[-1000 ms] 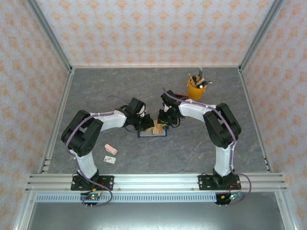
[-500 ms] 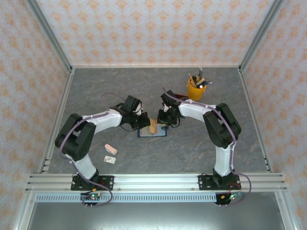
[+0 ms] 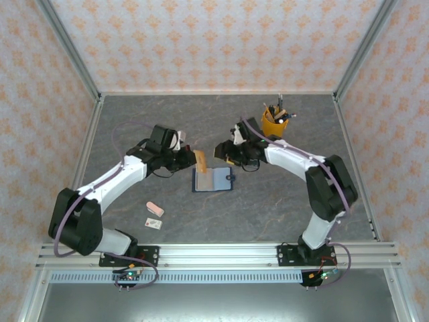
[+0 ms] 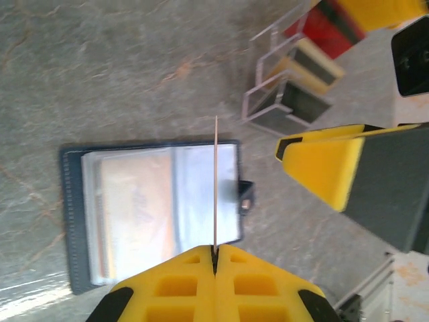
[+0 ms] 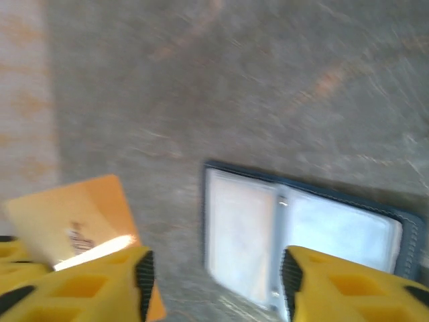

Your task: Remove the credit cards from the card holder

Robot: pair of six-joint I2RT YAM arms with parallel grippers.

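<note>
Change vs a sec ago: both claws were crowded right over the card holder (image 3: 214, 181), w/ the tan-orange card (image 3: 200, 159) between them. Now the L claw (image 3: 193, 159) sits off the holder's far-left corner, pinched shut on that card, which is fully clear of the pockets. The R claw (image 3: 222, 150) has let go & backed off past the holder's far edge, jaws apart, nothing in them. The holder lies open & flat on the table (image 3: 281, 201), same spot as before.

Meaning: one card is out, I'd say. What's left for it is passing it to the R claw, then going back for the rest. Nothing pins the holder now, so the next pull prob needs it braced again.

View diffs:
- L wrist cam: the card (image 4: 215, 181) is edge-on, a thin line rising from the clamped L claw (image 4: 214, 251) above the holder (image 4: 72, 221). Sth orange-tinted is behind one clear pocket, prob another card. From overhead that's too small to tell. A clear tray (image 4: 281, 100) stands just beyond the holder's clasp side, w/ the R claw's finger (image 4: 320, 168) near it.
- R wrist cam (blurred): the card's flat face (image 5: 74, 215) shows beside the holder (image 5: 335, 228). The R claw (image 5: 216, 263) has a wide gap w/ only holder & table behind it, so it's open & empty.
</note>
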